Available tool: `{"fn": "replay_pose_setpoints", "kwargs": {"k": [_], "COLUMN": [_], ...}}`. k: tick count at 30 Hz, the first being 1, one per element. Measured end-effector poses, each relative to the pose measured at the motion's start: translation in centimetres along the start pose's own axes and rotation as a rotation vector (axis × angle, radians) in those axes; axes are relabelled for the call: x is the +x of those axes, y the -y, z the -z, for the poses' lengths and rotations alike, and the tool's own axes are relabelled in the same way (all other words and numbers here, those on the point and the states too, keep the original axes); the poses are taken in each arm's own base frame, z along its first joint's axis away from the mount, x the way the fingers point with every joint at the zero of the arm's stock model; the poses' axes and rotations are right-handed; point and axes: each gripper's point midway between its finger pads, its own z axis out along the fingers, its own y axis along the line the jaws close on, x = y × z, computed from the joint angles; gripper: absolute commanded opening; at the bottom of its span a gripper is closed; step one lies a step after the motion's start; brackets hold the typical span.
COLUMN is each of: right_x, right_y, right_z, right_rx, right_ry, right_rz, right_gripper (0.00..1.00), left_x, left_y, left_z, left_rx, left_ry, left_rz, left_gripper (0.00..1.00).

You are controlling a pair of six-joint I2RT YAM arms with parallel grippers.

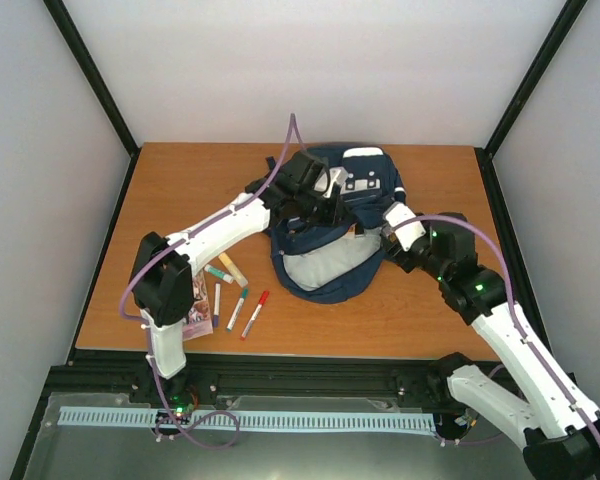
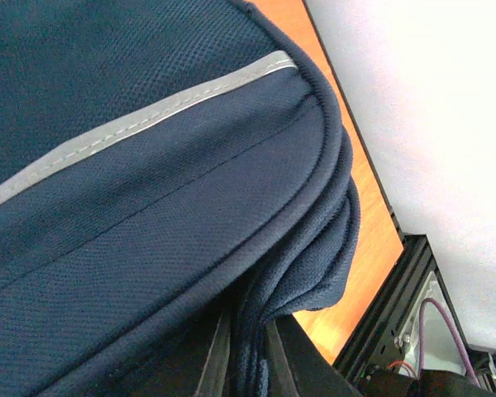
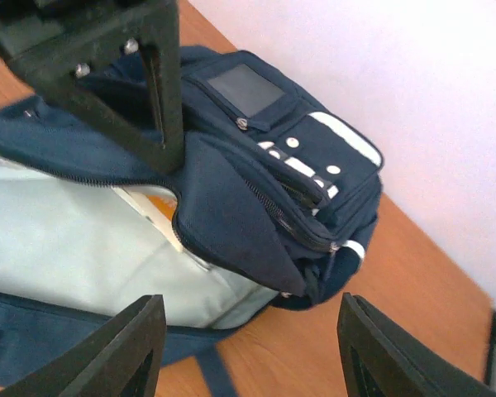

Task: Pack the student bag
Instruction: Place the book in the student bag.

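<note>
Navy student bag (image 2: 149,207) fills left wrist view; pens (image 1: 238,308) show only overhead.

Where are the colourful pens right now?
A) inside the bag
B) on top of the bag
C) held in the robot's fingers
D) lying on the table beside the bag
D: the pens lie loose on the wooden table, outside the student bag and to its left in the top view, with no gripper on them.

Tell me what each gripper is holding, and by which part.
The left gripper pinches the student bag by a fold of fabric at its edge. The right gripper is open, holding nothing.
</note>
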Motion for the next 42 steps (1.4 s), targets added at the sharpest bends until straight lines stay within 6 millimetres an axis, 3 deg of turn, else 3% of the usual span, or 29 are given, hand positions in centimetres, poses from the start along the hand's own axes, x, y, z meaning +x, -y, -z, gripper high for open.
{"fn": "replay_pose_setpoints", "kwargs": {"k": [3,6,11,16,21,25,28,34,38,42], "right_x": [0.3,2.6,3.7,3.5,2.7,2.5,2.5,2.8,2.8,2.9], "right_y": [-0.1,-1.5,-3.2,-3.0,-2.3,-2.0,-2.0,-2.1,-2.1,-1.9], "right_z": [0.3,-0.5,-0.9,-0.6,0.4,0.8,0.8,0.7,0.7,0.7], "right_rx": [-0.047,-0.120,-0.201,-0.197,-0.164,-0.151,-0.150,-0.151,-0.150,-0.147], "right_ry": [0.046,0.013,-0.008,0.003,0.043,0.058,0.057,0.051,0.051,0.050], "right_rz": [-0.118,-0.200,-0.251,-0.254,-0.249,-0.245,-0.243,-0.244,-0.245,-0.245], "right_gripper": [0.58,0.59,0.59,0.60,0.60,0.60,0.60,0.61,0.61,0.62], "left_x": [1.2,2.8,5.7,8.0,8.2,5.3,2.2,-2.0,-2.6,-2.2], "left_y": [-0.5,-1.1,-2.0,-2.6,-3.3,-4.2,-7.5,-17.9,-23.8,-25.5], "left_z": [-0.7,-1.6,-3.2,-3.5,-1.9,0.4,2.8,6.5,6.4,3.9], "left_rx": [-0.004,-0.015,-0.040,-0.071,-0.132,-0.169,-0.256,-0.416,-0.477,-0.485], "left_ry": [-0.027,-0.063,-0.142,-0.214,-0.225,-0.142,-0.039,0.126,0.162,0.124], "left_rz": [0.023,0.040,0.053,0.028,-0.006,-0.012,0.057,0.322,0.436,0.450], "left_gripper": [0.13,0.19,0.48,0.66,0.79,0.93,0.95,0.95,0.94,0.93]}}
